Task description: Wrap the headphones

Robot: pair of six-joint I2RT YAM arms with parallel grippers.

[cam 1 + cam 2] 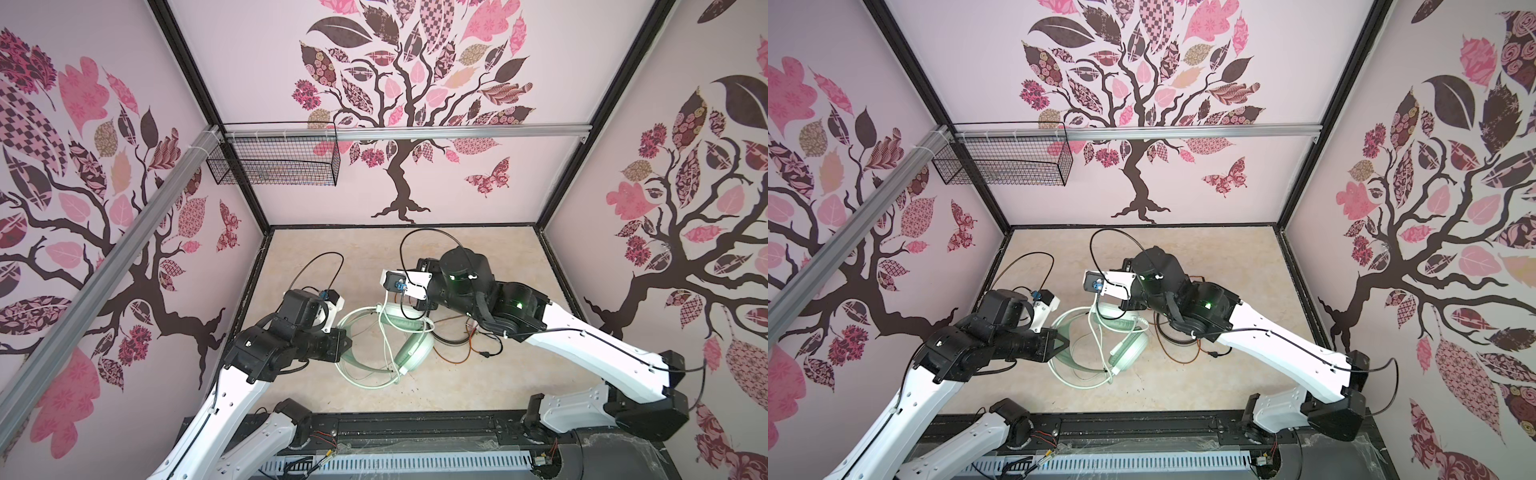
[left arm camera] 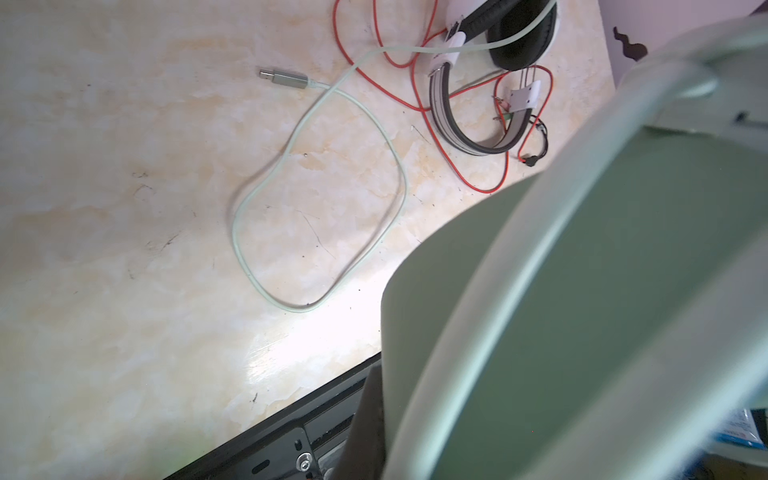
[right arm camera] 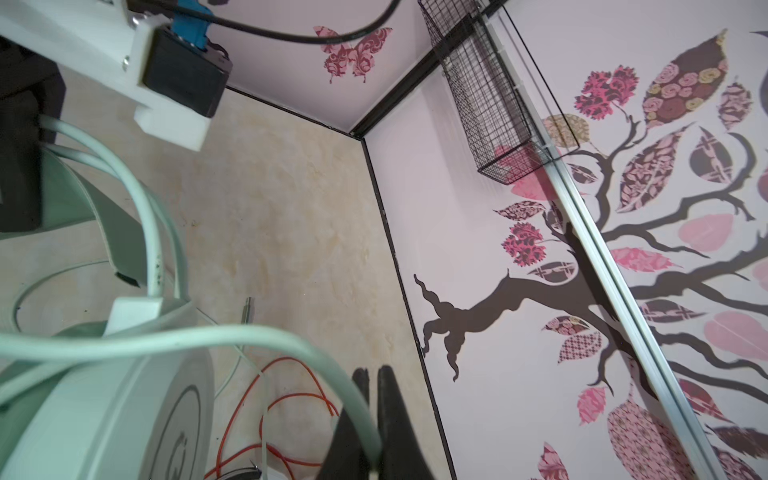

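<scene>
The green headphones (image 1: 411,350) are seen in both top views at about the middle of the worktop (image 1: 316,249), somewhat nearer its front edge. Their headband (image 1: 353,328) is gripped by the left pincer (image 1: 345,338) on the side facing the worktop's left edge. In the left wrist view the band fills much of the frame, pressed close against one dark finger (image 2: 365,419). That side of the band is raised off the worktop.

The right pincer (image 3: 376,374) is closed on the green cable (image 3: 249,332), which is seen in the right wrist view running in between the two black fingers, set nearly together. In the top views this pincer is hidden beneath its own wrist, above the rear ear cup. Several strands of the green cable are laid across the headphones, and a loose loop lies on the worktop towards the front edge. The plug (image 2: 286,79) lies flat on the bare surface.

The white-and-black headphones (image 2: 444,120) are placed just beside the green pair, towards the right edge and partly covered by the right arm. Their red cable (image 2: 486,192) is spread in loose curls around them.
</scene>
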